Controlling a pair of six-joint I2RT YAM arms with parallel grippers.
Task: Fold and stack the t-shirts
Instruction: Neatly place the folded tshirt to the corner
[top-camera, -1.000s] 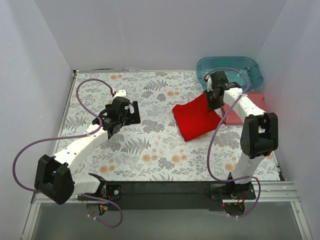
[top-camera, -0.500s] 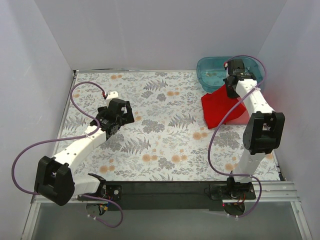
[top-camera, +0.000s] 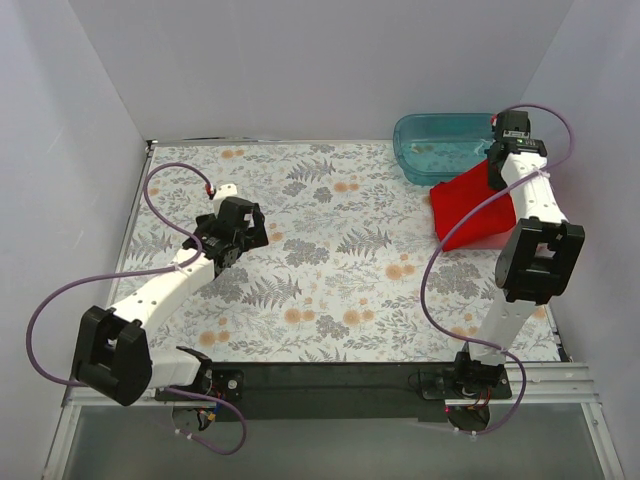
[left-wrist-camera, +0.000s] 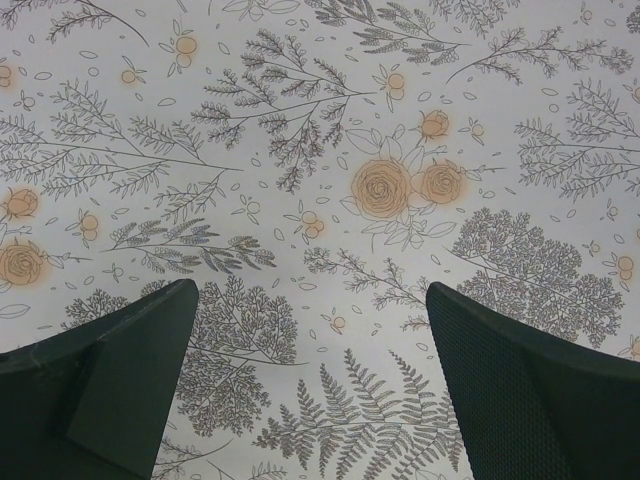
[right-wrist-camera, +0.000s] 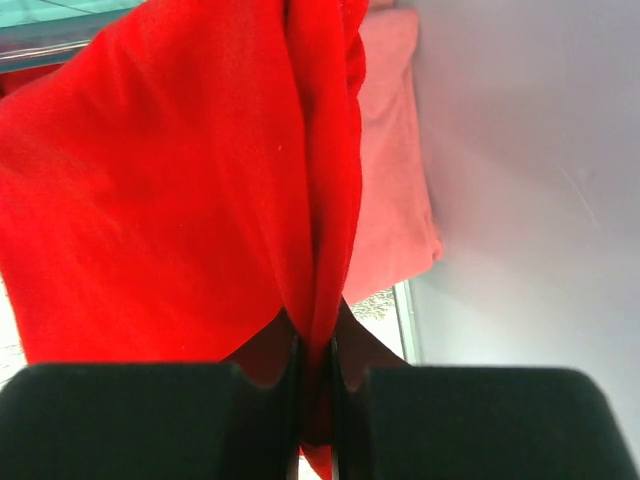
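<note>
A bright red t-shirt (top-camera: 463, 205) hangs folded from my right gripper (top-camera: 497, 172), which is shut on its bunched edge (right-wrist-camera: 315, 395) at the far right of the table. Under it lies the salmon-pink t-shirt (top-camera: 490, 238) as a flat fold against the right wall; the right wrist view shows the pink t-shirt (right-wrist-camera: 392, 170) past the red cloth. My left gripper (top-camera: 243, 222) hovers over the left part of the floral tablecloth. In the left wrist view my left gripper (left-wrist-camera: 310, 350) stands open, with only the cloth's pattern between its fingers (left-wrist-camera: 120, 370).
A translucent teal tub (top-camera: 445, 140) stands at the back right, just behind the red shirt. The white right wall (right-wrist-camera: 540, 180) is close beside the right gripper. The floral tablecloth (top-camera: 330, 260) covers the table.
My right gripper has carried the red t-shirt from the table's middle right to the far right, over the pink one. The left gripper has drawn back slightly to the left.
</note>
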